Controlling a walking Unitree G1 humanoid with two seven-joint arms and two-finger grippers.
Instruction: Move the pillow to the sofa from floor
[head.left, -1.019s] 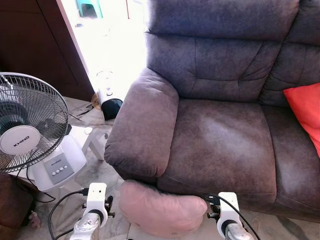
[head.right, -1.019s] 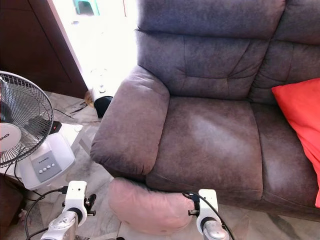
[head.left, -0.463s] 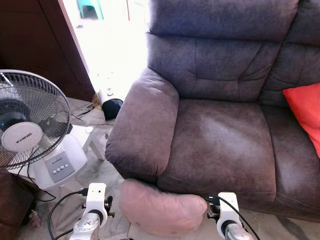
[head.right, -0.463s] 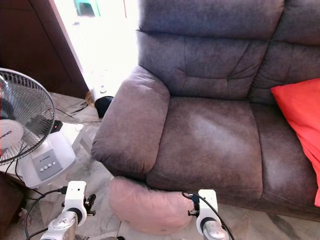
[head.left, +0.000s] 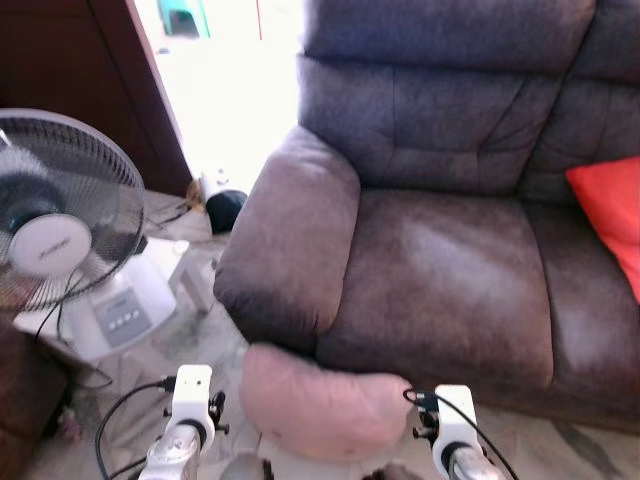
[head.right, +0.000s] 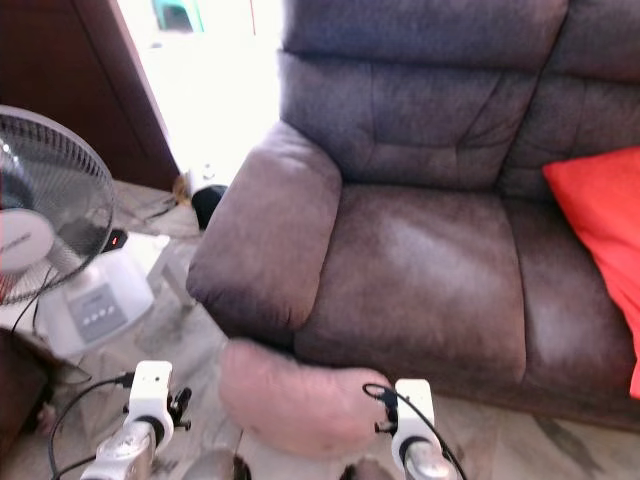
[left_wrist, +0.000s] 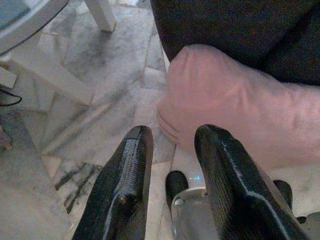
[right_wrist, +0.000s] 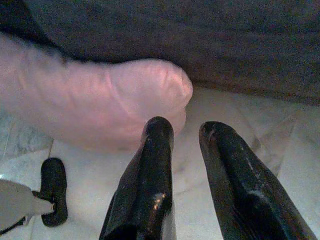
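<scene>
The pink pillow (head.left: 325, 410) lies on the floor (left_wrist: 90, 115) against the front of the sofa (head.left: 440, 290), its long axis across, between both arms. The left gripper (left_wrist: 172, 150) and right gripper (right_wrist: 187, 137) stand open, empty, at its two ends, about equally near.

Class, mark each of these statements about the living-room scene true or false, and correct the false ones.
1. The pink pillow lies on the floor against the front of the sofa. True.
2. The red cushion lies on the floor. False: it rests on the sofa seat.
3. A white fan stands to the robot's left of the sofa. True.
4. The left end effector is clamped on the pillow. False: its fingers are open, just short of the pillow.
5. The right end effector is open beside the pillow's end. True.
</scene>
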